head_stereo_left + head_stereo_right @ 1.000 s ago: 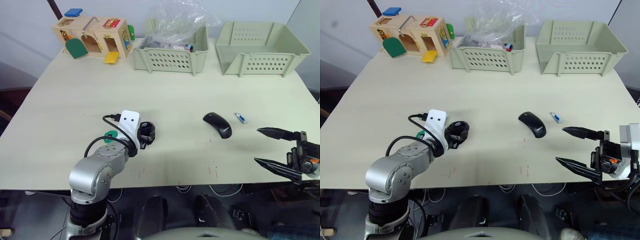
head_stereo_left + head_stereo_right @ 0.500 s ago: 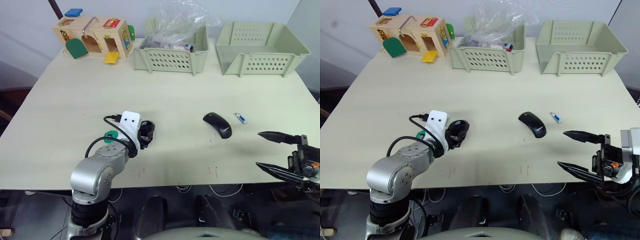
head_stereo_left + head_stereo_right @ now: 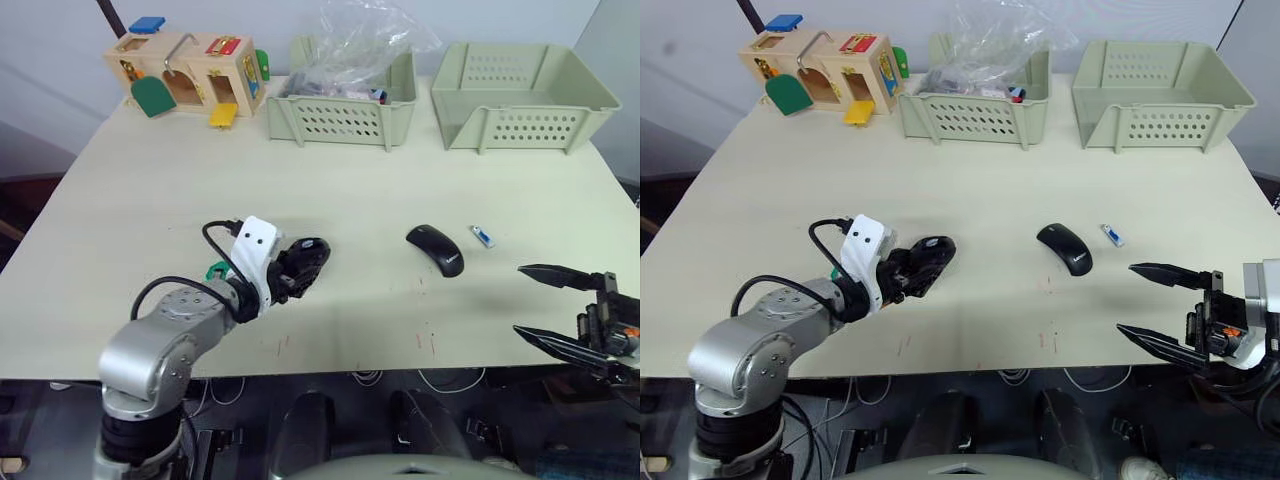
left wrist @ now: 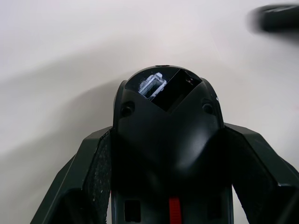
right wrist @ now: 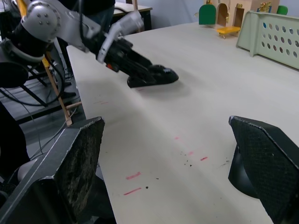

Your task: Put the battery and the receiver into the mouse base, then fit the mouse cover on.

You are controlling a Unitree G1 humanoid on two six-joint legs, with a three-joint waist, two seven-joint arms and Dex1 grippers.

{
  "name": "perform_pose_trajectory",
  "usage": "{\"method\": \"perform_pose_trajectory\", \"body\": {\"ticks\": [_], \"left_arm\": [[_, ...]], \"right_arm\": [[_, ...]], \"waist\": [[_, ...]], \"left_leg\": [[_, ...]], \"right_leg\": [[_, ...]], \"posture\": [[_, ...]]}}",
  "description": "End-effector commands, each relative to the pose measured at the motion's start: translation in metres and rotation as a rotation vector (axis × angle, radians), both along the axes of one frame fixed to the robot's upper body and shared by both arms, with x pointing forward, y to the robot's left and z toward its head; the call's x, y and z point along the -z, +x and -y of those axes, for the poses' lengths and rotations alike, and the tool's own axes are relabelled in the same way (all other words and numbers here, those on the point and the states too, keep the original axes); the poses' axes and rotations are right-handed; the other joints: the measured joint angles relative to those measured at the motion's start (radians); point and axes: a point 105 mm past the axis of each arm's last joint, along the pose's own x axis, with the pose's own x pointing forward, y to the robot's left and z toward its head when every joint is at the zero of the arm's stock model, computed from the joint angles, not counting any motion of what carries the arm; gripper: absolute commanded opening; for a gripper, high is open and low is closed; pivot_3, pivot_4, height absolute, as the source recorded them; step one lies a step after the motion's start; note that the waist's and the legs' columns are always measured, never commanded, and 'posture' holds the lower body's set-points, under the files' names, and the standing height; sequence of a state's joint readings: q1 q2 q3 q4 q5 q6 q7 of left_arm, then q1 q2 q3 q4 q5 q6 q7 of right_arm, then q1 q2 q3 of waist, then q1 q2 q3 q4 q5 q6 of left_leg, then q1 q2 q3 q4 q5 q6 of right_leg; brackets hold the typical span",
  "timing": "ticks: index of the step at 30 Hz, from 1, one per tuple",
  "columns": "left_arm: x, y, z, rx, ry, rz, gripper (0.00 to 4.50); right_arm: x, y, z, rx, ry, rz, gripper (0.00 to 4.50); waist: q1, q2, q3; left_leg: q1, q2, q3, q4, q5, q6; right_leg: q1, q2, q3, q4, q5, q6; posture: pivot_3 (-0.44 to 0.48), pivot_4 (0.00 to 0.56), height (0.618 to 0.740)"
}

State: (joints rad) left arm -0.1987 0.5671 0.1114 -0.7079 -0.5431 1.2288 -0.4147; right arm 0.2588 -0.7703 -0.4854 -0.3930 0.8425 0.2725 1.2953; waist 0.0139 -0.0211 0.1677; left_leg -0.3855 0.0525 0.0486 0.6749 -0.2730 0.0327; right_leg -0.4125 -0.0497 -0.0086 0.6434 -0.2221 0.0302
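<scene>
Left fingers (image 3: 300, 268) clamp the mouse base (image 3: 305, 262) by both sides, low over the tabletop (image 3: 350, 190). Right fingers (image 3: 545, 305) are spread wide and empty near the front edge. Mouse cover (image 3: 435, 249) lies mid-tabletop, well apart from both.

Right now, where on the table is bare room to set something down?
Bare: between the mouse base and mouse cover, and the wide band before the baskets. Crowded: the far edge, and around the cover and small blue battery.

Silver-grey rounded left arm (image 3: 165, 345); white wrist block, black looping cable; black textured gripper fingers (image 5: 81, 161).
</scene>
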Motion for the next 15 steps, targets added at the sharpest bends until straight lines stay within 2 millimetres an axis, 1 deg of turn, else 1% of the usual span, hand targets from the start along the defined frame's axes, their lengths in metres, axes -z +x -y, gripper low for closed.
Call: {"method": "perform_pose_trajectory", "body": {"ticks": [1,5,9,15], "left_arm": [[-0.013,-0.009,0.011,0.241,0.011,0.052,2.89],[-0.015,-0.010,0.019,0.397,0.024,0.070,2.89],[-0.011,-0.015,0.038,0.603,0.091,0.102,2.89],[-0.003,-0.014,0.051,0.732,0.151,0.118,2.89]], "right_arm": [[-0.012,-0.004,0.002,0.004,-0.021,0.050,4.50],[-0.012,-0.006,0.002,0.003,-0.033,0.049,4.50],[-0.012,-0.012,0.001,0.004,-0.060,0.040,4.50],[-0.011,-0.016,0.001,0.019,-0.072,0.029,4.50]], "waist": [[0.000,0.000,0.000],[0.003,0.001,0.000],[0.003,0.001,0.000],[-0.001,0.001,0.000]], "left_leg": [[0.000,0.000,0.000,0.000,0.000,0.000],[0.000,0.000,0.001,0.000,0.000,0.000],[0.000,0.000,0.001,0.000,0.000,0.000],[0.000,0.000,0.002,0.000,0.000,0.000]], "right_leg": [[0.000,0.000,0.000,0.000,0.000,0.000],[0.000,0.000,0.000,0.000,0.000,0.000],[0.000,0.000,0.000,-0.001,0.000,0.000],[0.000,0.000,0.001,-0.001,-0.001,0.002]], "posture": [[0.000,0.150,0.740],[0.000,0.150,0.740],[0.000,0.150,0.740],[0.000,0.150,0.740]]}}
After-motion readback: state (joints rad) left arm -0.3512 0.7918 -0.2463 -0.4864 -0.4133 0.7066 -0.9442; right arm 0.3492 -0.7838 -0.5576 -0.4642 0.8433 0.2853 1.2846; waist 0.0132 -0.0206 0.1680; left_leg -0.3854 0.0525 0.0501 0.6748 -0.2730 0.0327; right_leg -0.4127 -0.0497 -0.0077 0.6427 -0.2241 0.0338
